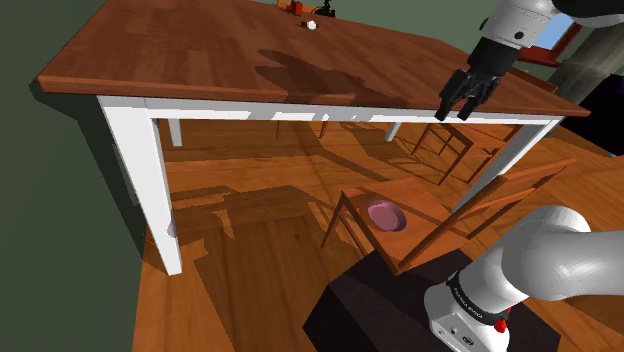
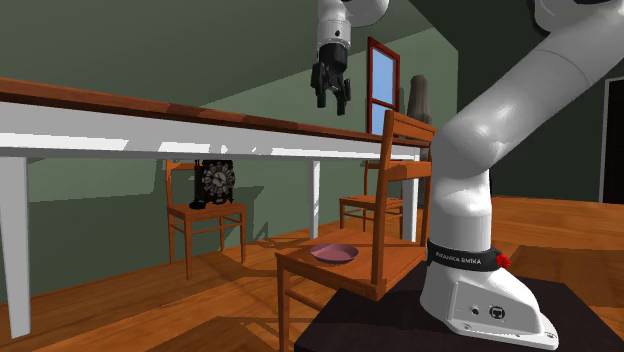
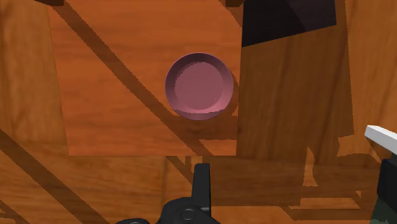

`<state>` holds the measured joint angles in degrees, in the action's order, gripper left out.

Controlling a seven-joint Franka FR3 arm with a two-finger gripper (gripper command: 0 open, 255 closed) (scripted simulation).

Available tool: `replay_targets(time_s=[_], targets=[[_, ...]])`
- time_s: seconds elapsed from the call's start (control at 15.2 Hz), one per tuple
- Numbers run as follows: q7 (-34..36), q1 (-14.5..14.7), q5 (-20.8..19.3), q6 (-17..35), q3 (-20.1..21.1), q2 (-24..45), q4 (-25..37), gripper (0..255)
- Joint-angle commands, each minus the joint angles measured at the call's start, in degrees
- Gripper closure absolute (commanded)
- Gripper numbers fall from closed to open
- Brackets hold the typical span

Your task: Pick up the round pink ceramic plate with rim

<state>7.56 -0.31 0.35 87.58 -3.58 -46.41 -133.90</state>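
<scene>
- Resting flat on the wooden seat of a chair [image 1: 432, 203], the round pink plate [image 1: 387, 214] is seen just beside the dark stand [image 1: 370, 310]
- A raised rim is shown all around the plate, and nothing is laid on it
- The black gripper [image 1: 452, 112] is held high above the plate, higher than the brown top of the white-legged table [image 1: 200, 60], and well apart from the plate
- The fingers [image 3: 201, 184] are spread apart, released, with nothing clasped between them
- The plate is viewed from the wrist camera straight ahead of the fingers
</scene>
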Motion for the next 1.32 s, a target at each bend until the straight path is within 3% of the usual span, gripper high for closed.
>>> replay_targets(time_s=[0.0,0.66,1.25], targets=[[0.0,0.0,0.0,0.0,0.0,0.0,0.0,0],[12.29,-0.78,-3.04,15.53,10.62,6.46,-13.83,0],[26.81,-3.68,-9.26,30.09,19.77,21.83,-19.81,0]])
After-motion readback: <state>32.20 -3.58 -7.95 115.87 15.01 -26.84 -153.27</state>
